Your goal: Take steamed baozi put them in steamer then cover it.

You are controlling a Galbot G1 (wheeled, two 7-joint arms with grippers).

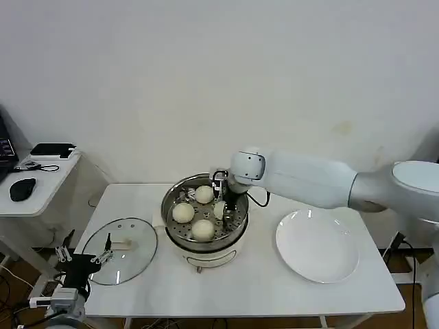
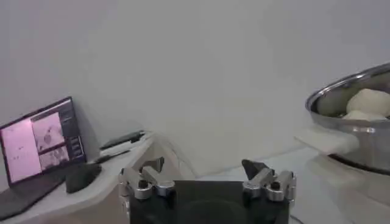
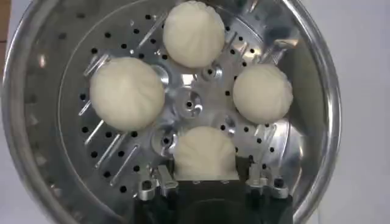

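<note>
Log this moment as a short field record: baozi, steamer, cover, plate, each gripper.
baozi: four in the steamer, one between the right gripper's fingers
cover: glass cover flat on the table, left of the steamer, not on it
plate: white plate, right of the steamer
right gripper: inside the steamer, part shut around the baozi
left gripper: open, by the table's left edge

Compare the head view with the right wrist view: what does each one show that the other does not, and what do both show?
Only the head view shows the cover lying on the table left of the steamer, the white plate to its right, and the left gripper parked open at the table's left edge. Only the right wrist view shows up close the fourth of the steamed baozi between the right gripper fingers, and the perforated tray. Both show the steamer with baozi inside and the right gripper lowered into it.
</note>
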